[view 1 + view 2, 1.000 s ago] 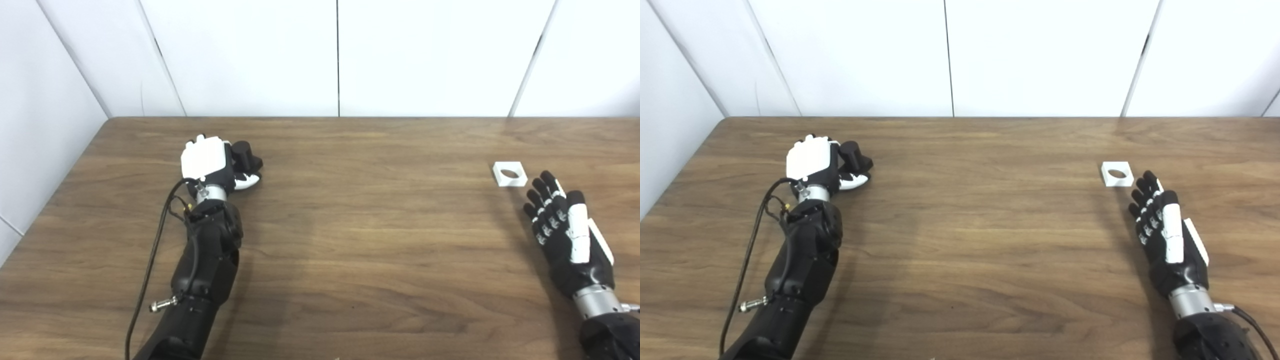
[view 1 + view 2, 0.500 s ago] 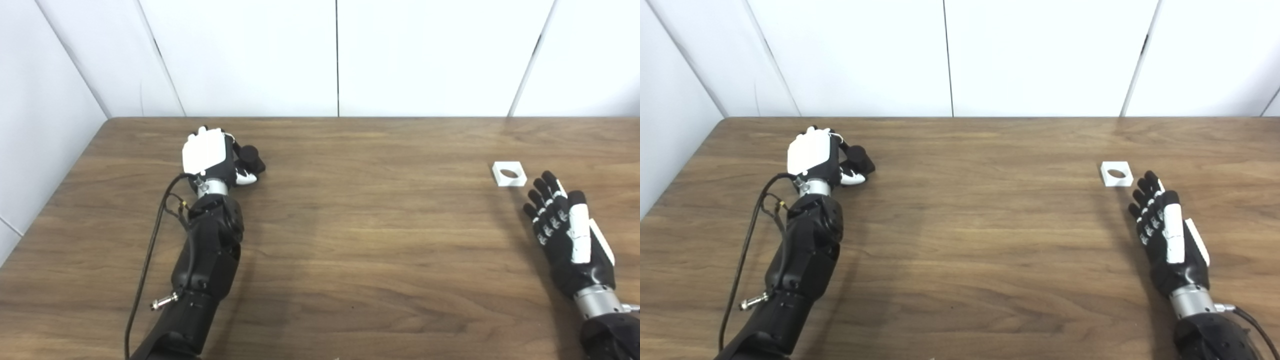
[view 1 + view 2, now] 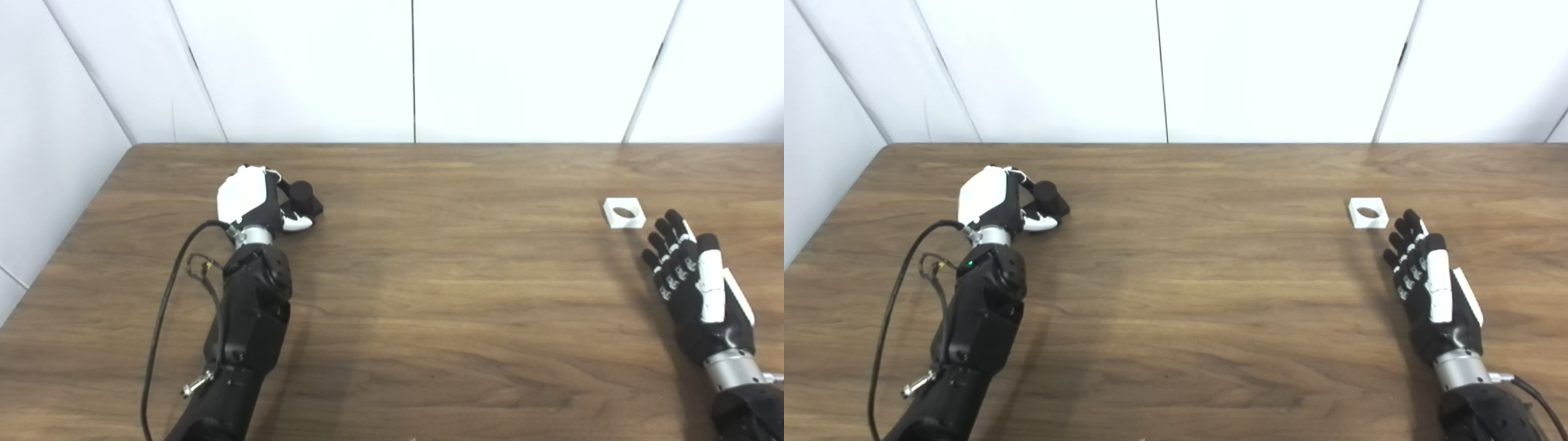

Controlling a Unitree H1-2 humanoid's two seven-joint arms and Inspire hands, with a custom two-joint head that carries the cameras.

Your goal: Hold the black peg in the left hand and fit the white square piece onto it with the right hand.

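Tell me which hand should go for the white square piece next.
Right. The right hand lies open just beside the white square piece, fingers pointing toward it. The left hand is across the table, closed on the black peg.

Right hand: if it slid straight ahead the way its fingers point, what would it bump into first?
Probably the white square piece. The right hand lies open on the table, fingers aimed up and a little left, and the piece sits just beyond the fingertips with nothing between. It might only clip the piece's near corner.
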